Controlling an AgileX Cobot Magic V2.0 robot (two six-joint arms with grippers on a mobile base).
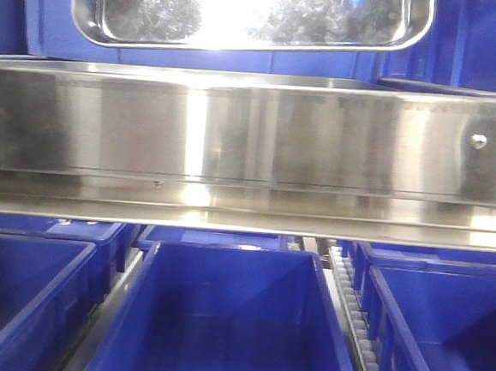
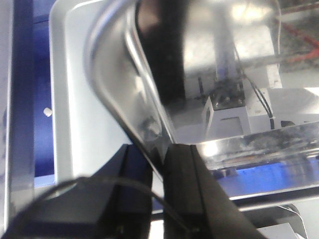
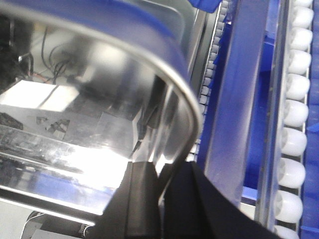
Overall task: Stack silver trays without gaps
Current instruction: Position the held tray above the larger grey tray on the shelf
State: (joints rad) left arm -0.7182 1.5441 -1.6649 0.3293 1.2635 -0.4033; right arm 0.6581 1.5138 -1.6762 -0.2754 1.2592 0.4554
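Tray (image 1: 244, 18): stiff, light, slippery steel (we judge).
Grip: our left hand (image 2: 158, 160) and right hand (image 3: 162, 180) each clamp its rim.

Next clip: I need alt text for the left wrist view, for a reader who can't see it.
The left gripper pinches the rim of a shiny silver tray between its two black fingers, at a rounded corner. A pale metal surface and blue plastic lie behind.

The silver tray (image 1: 141, 9) is mirror-bright and scuffed, the rail (image 1: 320, 140) brushed grey, the bins (image 1: 229, 321) deep blue, rollers (image 3: 295, 112) white.
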